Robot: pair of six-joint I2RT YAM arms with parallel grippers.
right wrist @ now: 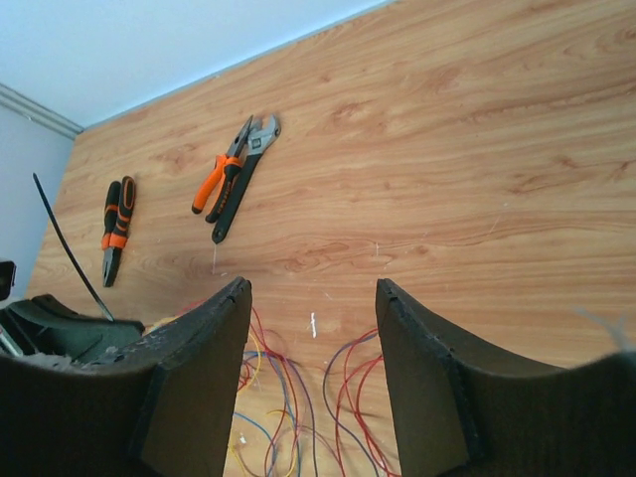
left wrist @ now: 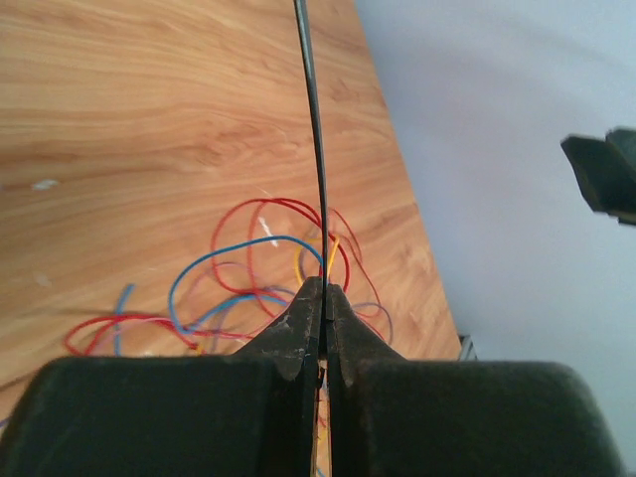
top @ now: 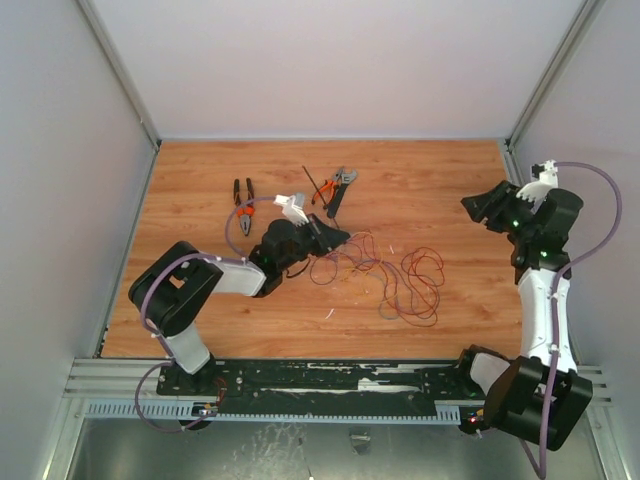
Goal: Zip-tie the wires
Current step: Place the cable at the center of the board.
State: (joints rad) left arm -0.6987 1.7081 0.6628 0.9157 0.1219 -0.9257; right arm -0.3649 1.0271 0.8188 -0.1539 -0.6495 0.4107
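The left gripper is closed tight on one end of the zip tie, pinching it between the fingertips so that the thin black strip stands out straight beyond them, pointing toward the far side of the table. Held this way, its free end is probably meant to be threaded under or around the strands. The wires lie loose on the wood near the middle of the table, their red and blue loops directly under and just right of the left fingertips, not yet gathered into a bundle. The left arm reaches in low from the near left, elbow folded, wrist turned toward the tangle. The right gripper holds nothing, its fingers spread wide; it hangs raised at the far right, well apart from the wires and angled down toward them, seemingly waiting to help. Two pairs of orange-handled pliers lie unused on the far side, one near the strip's tip.
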